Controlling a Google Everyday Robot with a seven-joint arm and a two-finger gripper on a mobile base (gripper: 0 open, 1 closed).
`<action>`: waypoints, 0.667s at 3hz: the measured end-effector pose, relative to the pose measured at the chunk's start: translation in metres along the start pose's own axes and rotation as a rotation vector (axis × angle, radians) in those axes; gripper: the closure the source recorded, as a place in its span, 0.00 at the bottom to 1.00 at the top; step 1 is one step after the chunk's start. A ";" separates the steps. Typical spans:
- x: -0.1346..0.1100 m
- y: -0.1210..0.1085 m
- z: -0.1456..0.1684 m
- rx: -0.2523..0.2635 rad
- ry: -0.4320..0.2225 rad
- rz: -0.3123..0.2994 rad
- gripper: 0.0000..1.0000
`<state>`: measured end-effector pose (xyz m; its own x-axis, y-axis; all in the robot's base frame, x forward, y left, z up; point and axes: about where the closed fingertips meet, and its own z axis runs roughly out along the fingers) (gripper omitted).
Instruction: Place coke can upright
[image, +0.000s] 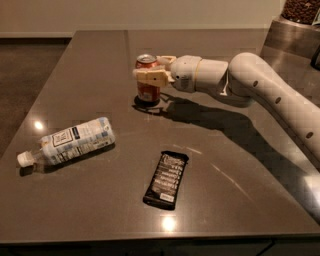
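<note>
The coke can (148, 91) is orange-red with a silver top. It stands upright on the dark table (235, 165), at the back centre. My gripper (153, 73) reaches in from the right on a white arm and is half open around the can's upper half. One beige finger (149, 76) crosses the can's front and the other sits behind the rim. The can's base rests on the table.
A clear plastic bottle with a white label (70, 141) lies on its side at the left. A flat black snack bar wrapper (167, 178) lies in front of the centre. A metal container (295, 30) stands at the back right corner.
</note>
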<state>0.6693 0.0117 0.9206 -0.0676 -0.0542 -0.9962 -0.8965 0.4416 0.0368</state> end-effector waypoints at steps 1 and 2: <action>0.002 -0.001 -0.001 0.020 -0.027 -0.016 0.27; 0.001 0.001 0.001 0.016 -0.027 -0.017 0.05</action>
<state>0.6692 0.0132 0.9194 -0.0402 -0.0376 -0.9985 -0.8903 0.4550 0.0187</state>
